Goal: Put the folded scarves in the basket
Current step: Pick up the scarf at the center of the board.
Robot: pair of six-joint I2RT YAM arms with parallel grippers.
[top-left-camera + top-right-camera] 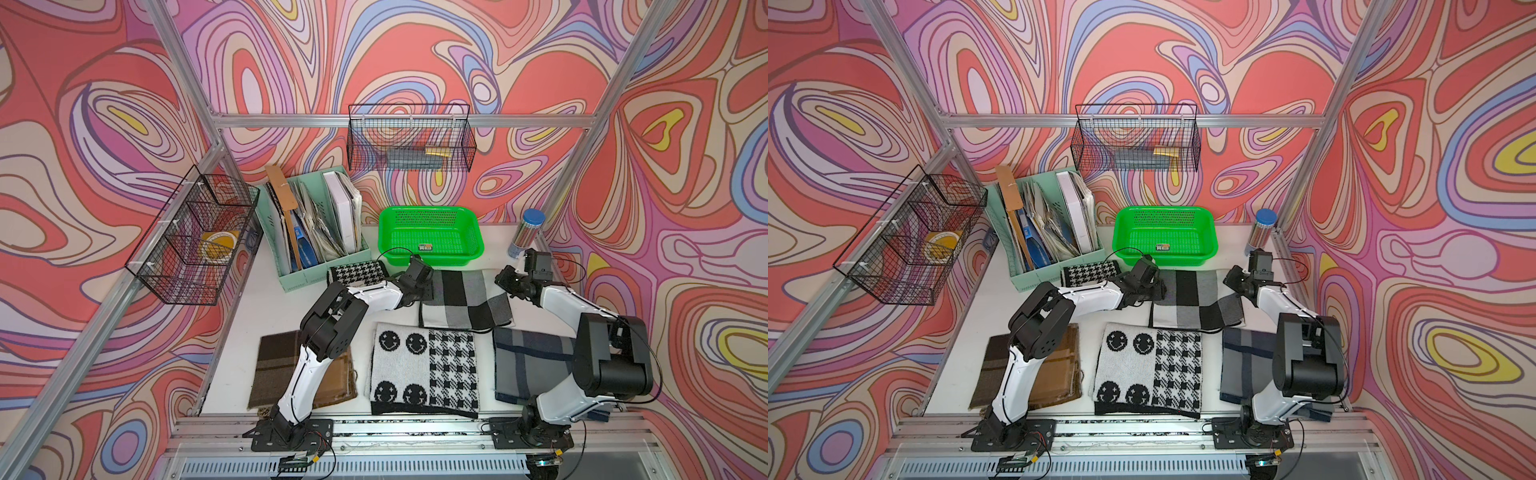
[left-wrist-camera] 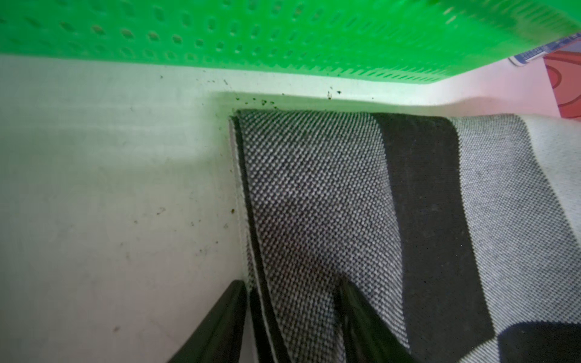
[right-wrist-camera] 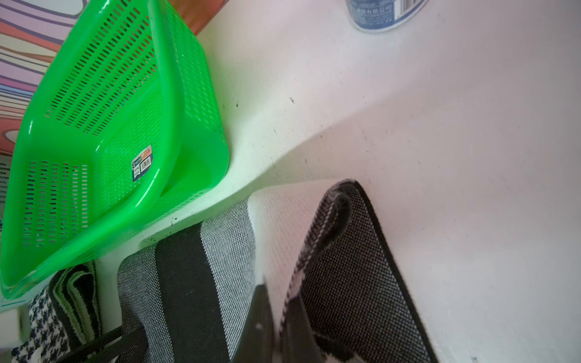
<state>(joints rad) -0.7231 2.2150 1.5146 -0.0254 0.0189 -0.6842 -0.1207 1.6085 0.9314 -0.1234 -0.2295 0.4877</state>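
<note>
Scarf: folded grey, black and white checked scarf, centre of a top view, just below the basket, not yet inside.
Basket: bright green perforated plastic basket, close by for a short lift.
Right gripper: clamped on scarf's raised corner.
Left gripper: jaws apart astride opposite edge, likely for a level lift.
Sticker: barcode label on basket floor, print unreadable.

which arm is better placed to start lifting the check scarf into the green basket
Right. The right pincer is shut on a corner of the check scarf, curled up off the table near the basket. The left pincer only straddles the opposite edge, jaws apart.
</note>
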